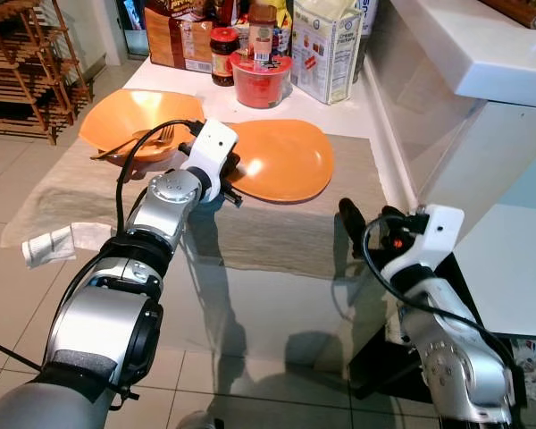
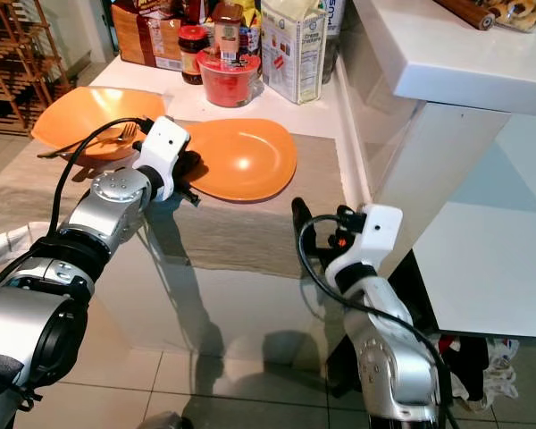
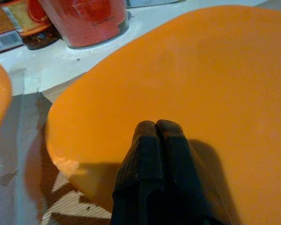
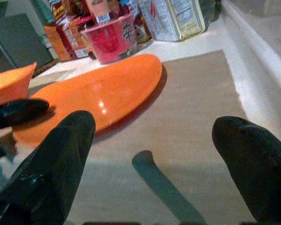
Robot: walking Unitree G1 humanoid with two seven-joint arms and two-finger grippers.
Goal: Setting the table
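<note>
My left tool (image 3: 157, 140), fingers pressed together, rests on the orange plate's (image 1: 281, 161) near-left rim; right tool (image 4: 154, 159) gapes, farther off.

The left gripper (image 2: 189, 181) rests at the near rim of an orange plate (image 2: 241, 159) on a beige mat (image 2: 250, 232); a fork (image 2: 116, 137) lies in the orange bowl (image 2: 85, 112) beside it.

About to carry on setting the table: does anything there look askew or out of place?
A crumpled napkin hangs off the placemat's near left corner, and a fork lies loose in the orange bowl. The left gripper, fingers shut, rests on the orange plate.
</note>
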